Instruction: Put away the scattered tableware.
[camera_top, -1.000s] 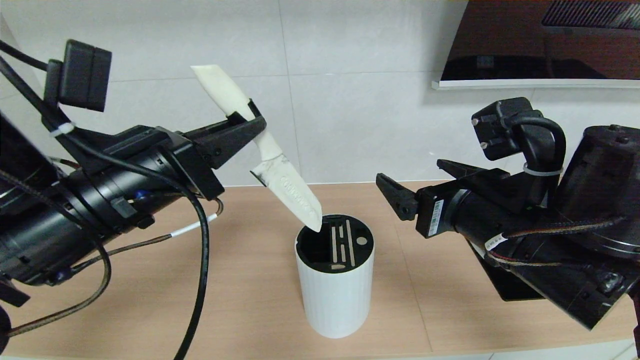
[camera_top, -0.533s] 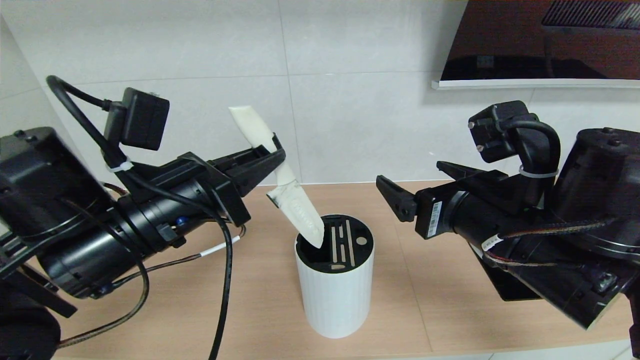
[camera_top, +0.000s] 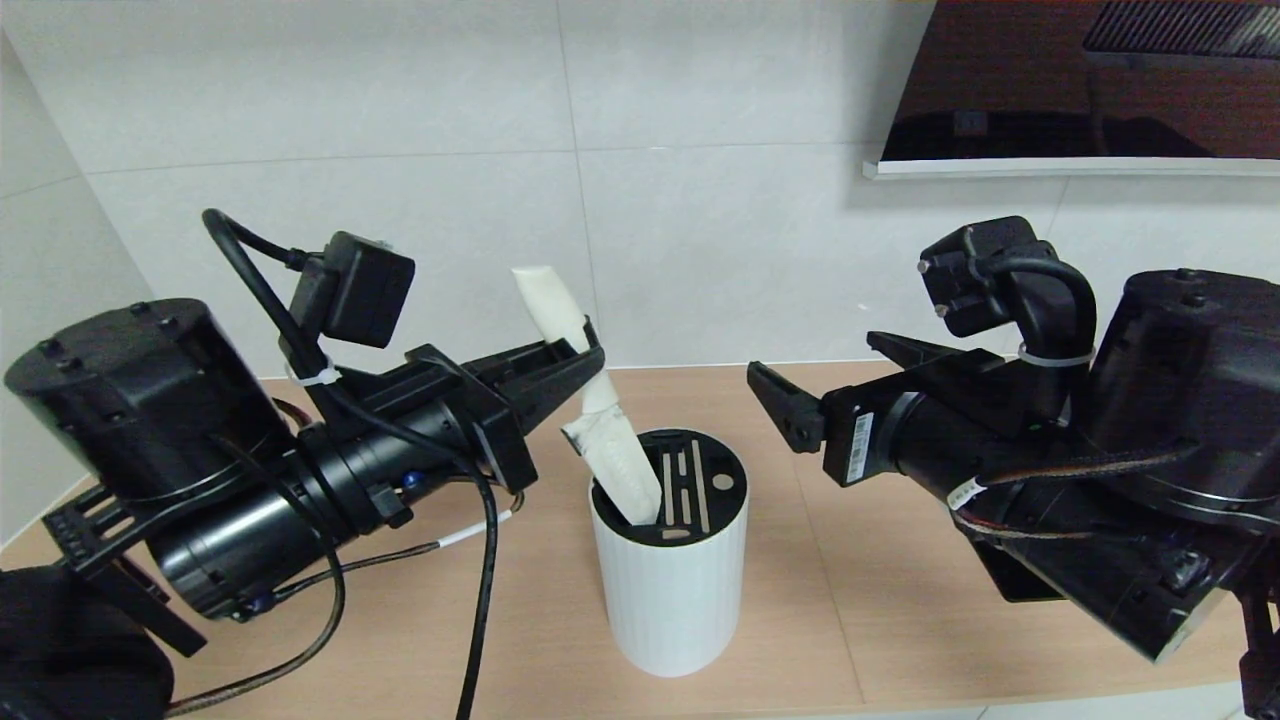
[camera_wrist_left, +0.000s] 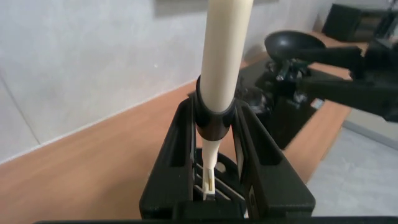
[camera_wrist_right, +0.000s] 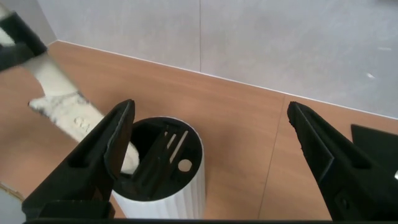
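left hand (camera_top: 585, 365) clamped on smooth white knife (camera_top: 612, 450) handle | blade tip inside ribbed white cylindrical holder (camera_top: 670, 590), black slotted top | right hand (camera_top: 815, 365) wide open, empty | wooden table (camera_top: 880, 620)

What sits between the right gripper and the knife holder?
Nothing: in the head view, only bare counter separates the open right gripper from the holder.

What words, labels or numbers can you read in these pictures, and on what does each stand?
No text is legible.
White ceramic knife: faint print on its blade, too blurred to read.
White barcode sticker behind the right end effector: too small to read.
White ribbed cylindrical knife holder: no print.
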